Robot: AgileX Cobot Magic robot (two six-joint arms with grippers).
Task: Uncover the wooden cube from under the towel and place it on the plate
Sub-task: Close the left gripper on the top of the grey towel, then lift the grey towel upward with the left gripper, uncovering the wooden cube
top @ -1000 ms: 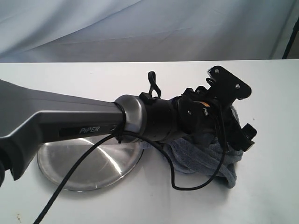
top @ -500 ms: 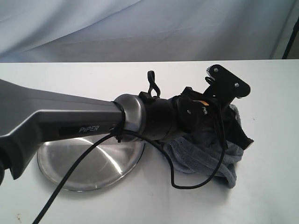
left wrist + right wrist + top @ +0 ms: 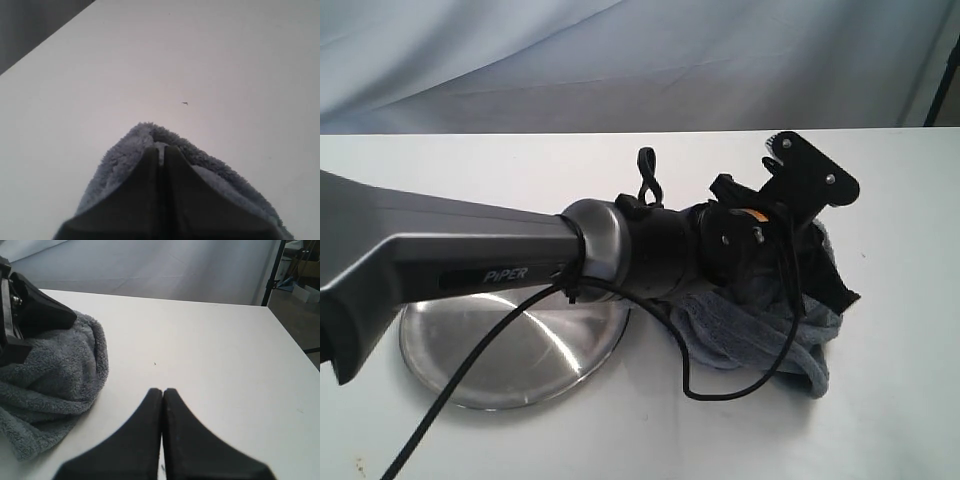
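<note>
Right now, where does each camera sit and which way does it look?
Exterior view: off the arms, looking across the table at the plate and towel; the left arm shows.
Left wrist view: on the left arm, looking along the left pincer shut on the towel.
Right wrist view: on the right arm, looking over the shut right pincer across the table.
Shared: all three show the towel.

In the exterior view the left arm (image 3: 450, 255) covers part of the plate (image 3: 510, 365), and its wrist hides the left gripper (image 3: 159, 149) where it sinks into the towel (image 3: 760, 335). Both wrist views show their fingers (image 3: 145, 180) dark, blurred and cut off by the picture's edge. A speck (image 3: 185, 103) on the table (image 3: 235, 55) beyond the left fingertips is too small to identify.
</note>
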